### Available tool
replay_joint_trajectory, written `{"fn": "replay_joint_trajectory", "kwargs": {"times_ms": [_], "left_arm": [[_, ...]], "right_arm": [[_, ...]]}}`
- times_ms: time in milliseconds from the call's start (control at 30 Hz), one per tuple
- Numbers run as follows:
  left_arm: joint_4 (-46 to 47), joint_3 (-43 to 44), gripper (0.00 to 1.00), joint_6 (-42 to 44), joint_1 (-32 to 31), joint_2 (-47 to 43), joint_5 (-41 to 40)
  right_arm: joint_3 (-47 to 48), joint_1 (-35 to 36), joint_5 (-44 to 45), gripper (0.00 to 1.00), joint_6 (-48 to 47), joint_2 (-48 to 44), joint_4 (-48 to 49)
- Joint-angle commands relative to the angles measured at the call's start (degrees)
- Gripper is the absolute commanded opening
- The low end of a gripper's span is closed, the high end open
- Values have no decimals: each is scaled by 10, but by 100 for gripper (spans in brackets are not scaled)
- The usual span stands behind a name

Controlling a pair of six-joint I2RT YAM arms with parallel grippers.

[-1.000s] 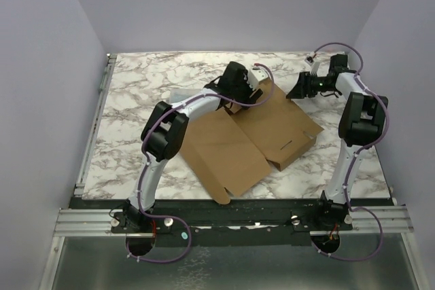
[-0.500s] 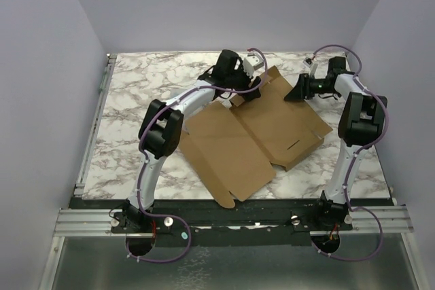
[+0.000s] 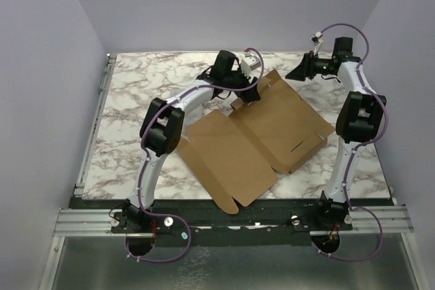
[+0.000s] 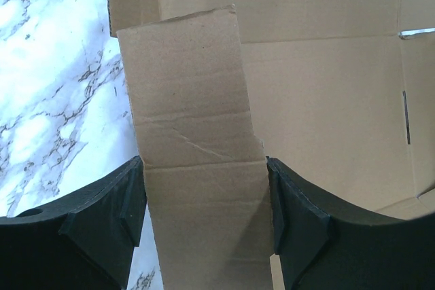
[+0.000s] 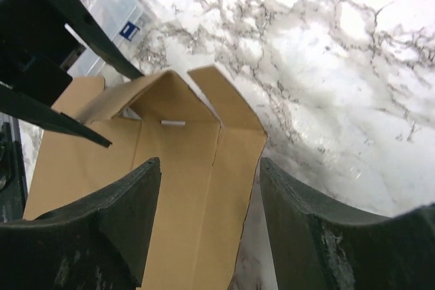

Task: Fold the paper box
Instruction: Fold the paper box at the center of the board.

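The paper box [image 3: 262, 137] is a brown die-cut cardboard sheet lying opened out on the marble table. My left gripper [image 3: 250, 92] is at its far edge. In the left wrist view a narrow flap [image 4: 190, 86] runs up between the jaws and touches both fingers, so the left gripper [image 4: 204, 168] is shut across that flap's width. My right gripper [image 3: 293, 74] hovers beyond the sheet's far right corner. In the right wrist view the right gripper [image 5: 209, 168] is open with nothing between its fingers, and the box's raised flaps [image 5: 177, 147] lie below it.
A small clear plastic case [image 5: 112, 15] sits on the table beyond the cardboard, next to the left arm's black links [image 5: 41, 66]. Purple walls enclose the table on three sides. A metal rail [image 3: 95, 127] runs along the left edge.
The left gripper carried the flap toward the far side, and the folded sheet opened out flatter and slid back right. The right gripper drew back and up toward the far right corner.
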Motion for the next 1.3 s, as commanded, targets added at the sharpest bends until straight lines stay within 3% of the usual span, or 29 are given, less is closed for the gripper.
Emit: {"fn": "replay_joint_trajectory", "kwargs": {"times_ms": [0,200,333,467,633,833,1033,1267], "left_arm": [[4,20,29,-10,2,14,31],[5,14,29,-7,2,18,34],[5,12,29,-9,2,19,39],[5,11,29,-8,2,16,42],[5,15,29,-9,2,17,45],[5,15,29,-12,2,20,50],[5,11,29,-13,3,20,44],[5,10,29,-19,6,21,36]], "right_arm": [[52,6,-31,64,33,55,-1],[117,6,-8,70,94,103,52],[165,12,-26,66,175,139,92],[138,19,-58,62,229,140,143],[113,31,-89,53,227,135,145],[100,37,-89,49,199,132,119],[88,37,-106,35,157,113,91],[42,37,-104,32,123,73,83]]}}
